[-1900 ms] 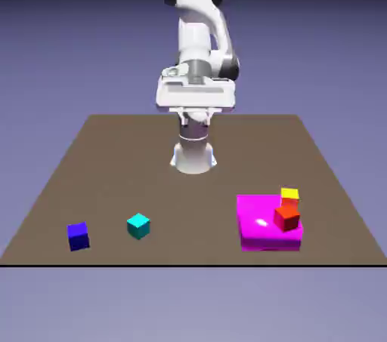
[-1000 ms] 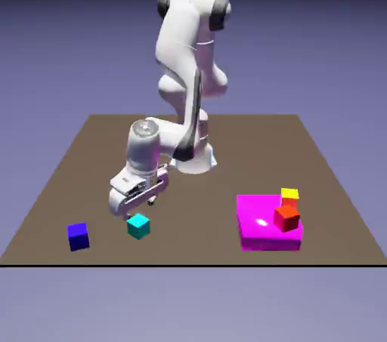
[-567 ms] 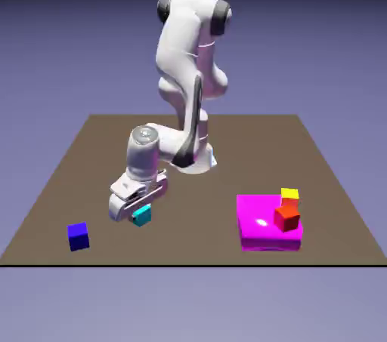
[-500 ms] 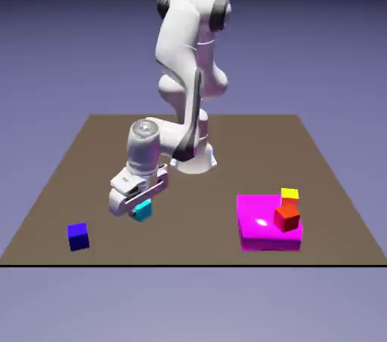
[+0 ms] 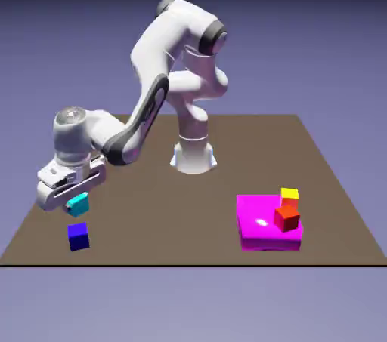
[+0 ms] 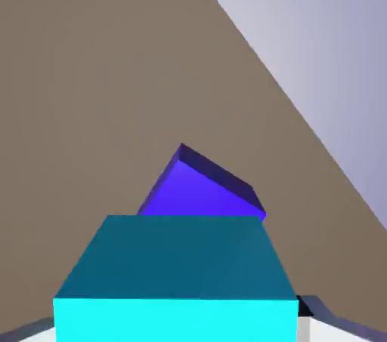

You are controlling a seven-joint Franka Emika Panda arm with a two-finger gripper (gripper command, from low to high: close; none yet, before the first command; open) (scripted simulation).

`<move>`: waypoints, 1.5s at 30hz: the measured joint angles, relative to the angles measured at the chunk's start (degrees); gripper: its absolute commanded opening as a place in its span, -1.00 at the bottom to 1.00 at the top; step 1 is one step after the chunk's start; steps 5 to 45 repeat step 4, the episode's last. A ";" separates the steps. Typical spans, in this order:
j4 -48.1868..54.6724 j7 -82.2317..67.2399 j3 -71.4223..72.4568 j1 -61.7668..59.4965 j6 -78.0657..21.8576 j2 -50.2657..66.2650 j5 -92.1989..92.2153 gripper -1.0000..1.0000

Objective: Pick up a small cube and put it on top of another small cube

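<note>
Cyan cube (image 5: 77,201) in fingers (image 5: 73,198), seemingly above blue cube (image 5: 78,236), magenta block (image 5: 257,231) well apart

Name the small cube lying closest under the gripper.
The dark blue cube, alone near the table's front at the exterior view's left, just below the held cyan cube; red and yellow sit far right.

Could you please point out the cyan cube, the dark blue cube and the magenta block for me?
cyan cube (image 5: 77,202), exterior view, its visible front face.
dark blue cube (image 5: 78,237), exterior view, its front face.
magenta block (image 5: 257,220), exterior view, its bare top.
</note>
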 measured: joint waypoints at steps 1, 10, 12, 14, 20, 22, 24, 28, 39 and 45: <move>0.12 -0.73 1.40 -1.26 1.28 1.41 1.20 1.00; -0.06 0.33 -0.66 0.59 -0.54 -0.66 -0.55 1.00; -0.06 0.33 -0.66 0.59 -0.54 -0.66 -0.55 1.00; -0.06 0.33 -0.66 0.59 -0.54 -0.66 -0.55 1.00; -0.06 0.33 -0.66 0.59 -0.54 -0.66 -0.55 1.00; -0.06 0.33 -0.66 0.59 -0.54 -0.66 -0.55 1.00; -0.06 0.33 -0.66 0.59 -0.54 -0.66 -0.55 1.00; -0.06 0.33 -0.66 0.59 -0.54 -0.66 -0.55 1.00; -0.06 0.33 -0.66 0.59 -0.54 -0.66 -0.55 1.00; -0.06 0.33 -0.66 0.59 -0.54 -0.66 -0.55 1.00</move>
